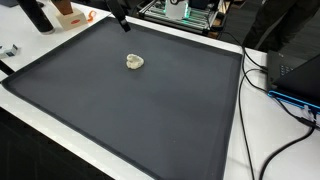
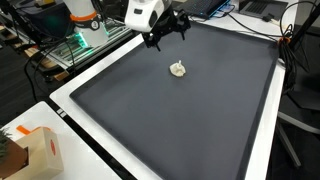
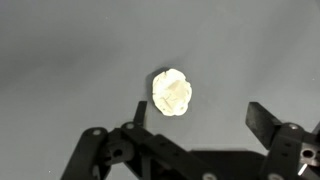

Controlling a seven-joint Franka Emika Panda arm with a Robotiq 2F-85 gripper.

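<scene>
The gripper (image 2: 165, 36), jaws wide apart and empty, hangs over the far part of the dark mat (image 2: 180, 120), while the roundish pale lump (image 2: 179, 69) lies on it nearer, apart, not between the fingers.

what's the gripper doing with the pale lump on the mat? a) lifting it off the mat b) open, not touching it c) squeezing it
b: in the wrist view the gripper stands wide open and the pale lump lies alone on the mat, touching neither finger.
</scene>
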